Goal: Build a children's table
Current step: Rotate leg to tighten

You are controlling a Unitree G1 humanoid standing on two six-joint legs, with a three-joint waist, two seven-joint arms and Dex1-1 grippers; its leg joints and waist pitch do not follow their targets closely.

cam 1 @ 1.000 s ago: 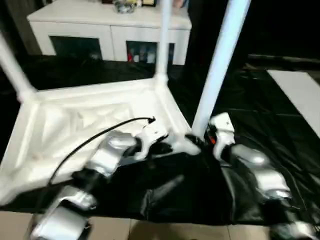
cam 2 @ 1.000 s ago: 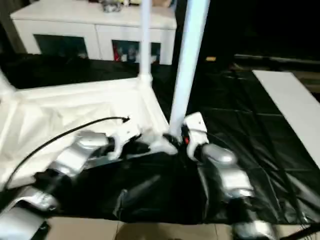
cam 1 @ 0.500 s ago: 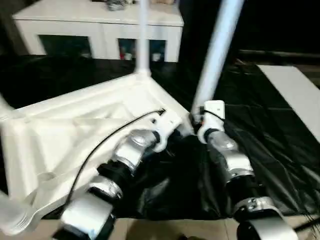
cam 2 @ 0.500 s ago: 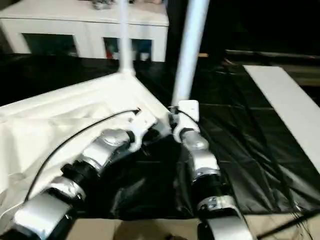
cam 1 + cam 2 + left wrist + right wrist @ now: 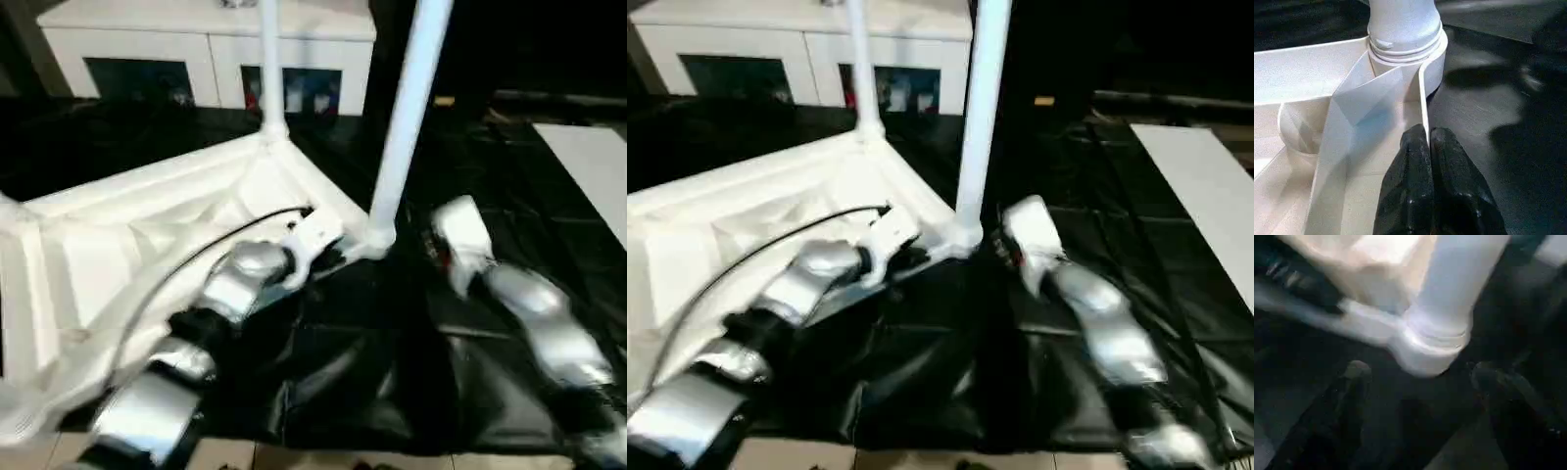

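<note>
The children's table point(image 5: 167, 235) is seen upside down on black sheeting point(image 5: 470, 176), legs upright. Its rim near a corner socket point(image 5: 1405, 44) is pinched by the left tool point(image 5: 1428, 139). The right tool point(image 5: 1415, 377) is spread apart, facing that socket.

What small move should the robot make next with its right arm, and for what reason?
Probably bring the right gripper forward around the leg just above the corner socket and close. Its jaws stand open, short of the leg, while the left gripper pinches the tabletop rim, steadying it.
</note>
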